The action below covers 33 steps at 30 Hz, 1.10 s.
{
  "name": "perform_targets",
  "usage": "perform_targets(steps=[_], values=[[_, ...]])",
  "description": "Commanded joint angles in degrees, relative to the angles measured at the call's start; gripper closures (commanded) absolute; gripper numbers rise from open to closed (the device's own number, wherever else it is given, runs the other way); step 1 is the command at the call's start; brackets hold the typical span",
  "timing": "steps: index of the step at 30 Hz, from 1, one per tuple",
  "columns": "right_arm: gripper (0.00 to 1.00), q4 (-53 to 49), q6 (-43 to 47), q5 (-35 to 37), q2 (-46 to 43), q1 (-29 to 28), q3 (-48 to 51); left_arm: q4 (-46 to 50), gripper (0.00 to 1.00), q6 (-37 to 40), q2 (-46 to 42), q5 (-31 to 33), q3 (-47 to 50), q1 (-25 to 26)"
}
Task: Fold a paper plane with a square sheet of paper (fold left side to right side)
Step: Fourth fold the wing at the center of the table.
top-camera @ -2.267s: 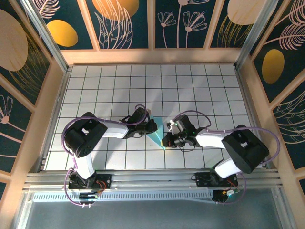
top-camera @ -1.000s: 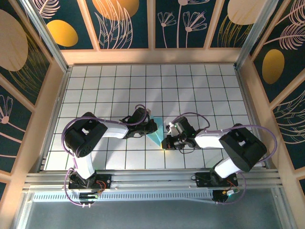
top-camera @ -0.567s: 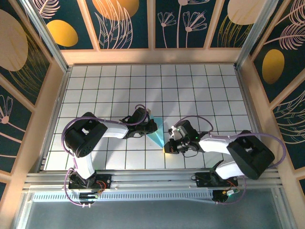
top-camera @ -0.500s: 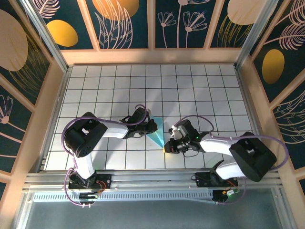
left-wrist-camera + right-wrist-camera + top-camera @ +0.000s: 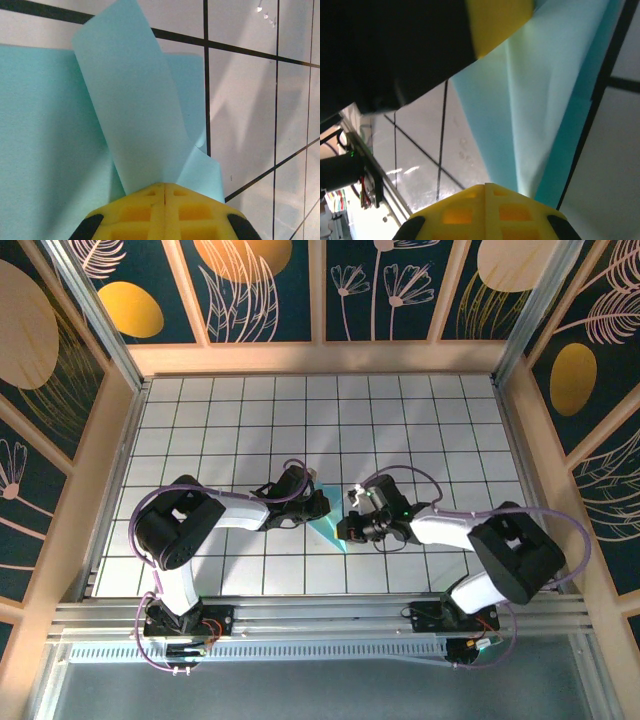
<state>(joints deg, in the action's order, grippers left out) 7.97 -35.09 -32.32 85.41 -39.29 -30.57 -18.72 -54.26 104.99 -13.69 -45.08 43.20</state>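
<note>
One sheet [image 5: 50, 125] against left hand [image 5: 164, 186]

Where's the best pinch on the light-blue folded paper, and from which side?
Probably the raised flap of the light-blue folded paper, approached from the robot's left: it lifts off the white grid table, so jaws can straddle its edge. The rest lies flat.
</note>
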Motion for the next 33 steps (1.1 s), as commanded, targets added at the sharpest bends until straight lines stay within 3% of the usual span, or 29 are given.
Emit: perform_targets(steps=[1,18,27,33], values=[[1.00,3.2,-0.7,2.5,2.3,0.6,-1.6,4.8,0.96,-0.2,1.6,2.2,1.5,0.1],[1.00,-1.7,0.0,5.0,6.1,0.6,3.1,4.2,0.96,0.2,0.6,2.4,0.4,0.1],[1.00,-5.9,-0.2,8.9,8.4,0.6,1.8,1.5,0.93,3.0,-8.5,2.9,0.9,0.1],[1.00,-8.3,-0.1,11.1,9.9,0.6,0.7,-5.6,0.95,0.3,-11.0,-1.6,5.9,0.5]])
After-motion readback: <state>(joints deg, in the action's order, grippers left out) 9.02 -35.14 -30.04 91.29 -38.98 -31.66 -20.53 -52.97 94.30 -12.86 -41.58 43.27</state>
